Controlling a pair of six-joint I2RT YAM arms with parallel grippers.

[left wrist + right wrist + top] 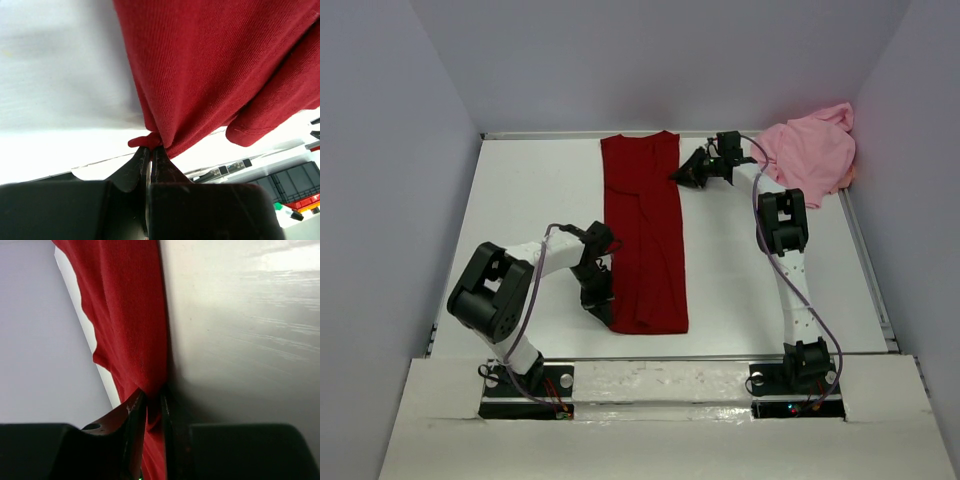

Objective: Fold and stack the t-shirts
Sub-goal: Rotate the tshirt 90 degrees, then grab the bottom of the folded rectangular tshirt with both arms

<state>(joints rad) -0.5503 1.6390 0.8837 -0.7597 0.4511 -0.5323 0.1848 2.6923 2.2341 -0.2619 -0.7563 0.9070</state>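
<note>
Fingers of left gripper [150,150] clench dark red shirt [645,230]; right gripper [151,400] straddles its edge, grip unclear.

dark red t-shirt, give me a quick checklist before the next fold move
1. Left tool pinches the dark red t-shirt at its near left corner: ok.
2. Right tool has a hold at the far right edge: cloth sits between its fingers, but whether it is clamped: cannot tell.
3. Dark red t-shirt lies as a long narrow strip on the table: ok.
4. Light pink t-shirt is apart from the strip, out of the fold's way: ok.
5. Light pink t-shirt is folded: not ok, it is bunched in the far right corner.
</note>
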